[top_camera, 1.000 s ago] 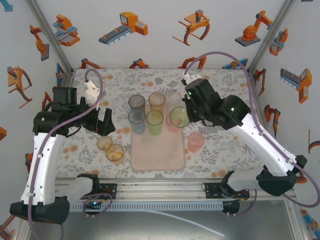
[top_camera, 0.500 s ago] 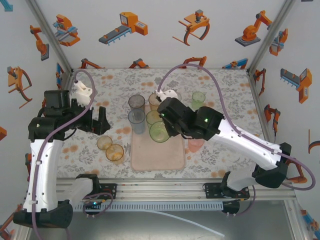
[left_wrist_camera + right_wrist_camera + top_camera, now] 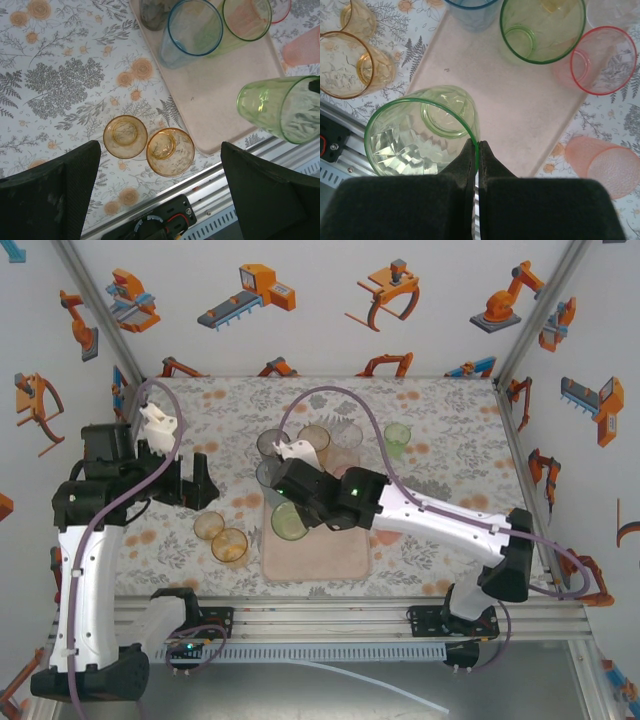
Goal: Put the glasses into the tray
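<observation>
Over the tray's [image 3: 512, 107] near-left edge, your right gripper [image 3: 478, 149] pinches a green glass [image 3: 415, 137] by its rim; fingers pressed together on it. Your left gripper [image 3: 160, 152] hangs spread wide above two amber glasses [image 3: 170, 151].

Pale-pink tray [image 3: 315, 558] carries upright tumblers [image 3: 313, 438] at its far end. A green tumbler [image 3: 288, 521] hangs tilted above it; two amber tumblers [image 3: 230, 546] stand just left of the tray.
</observation>
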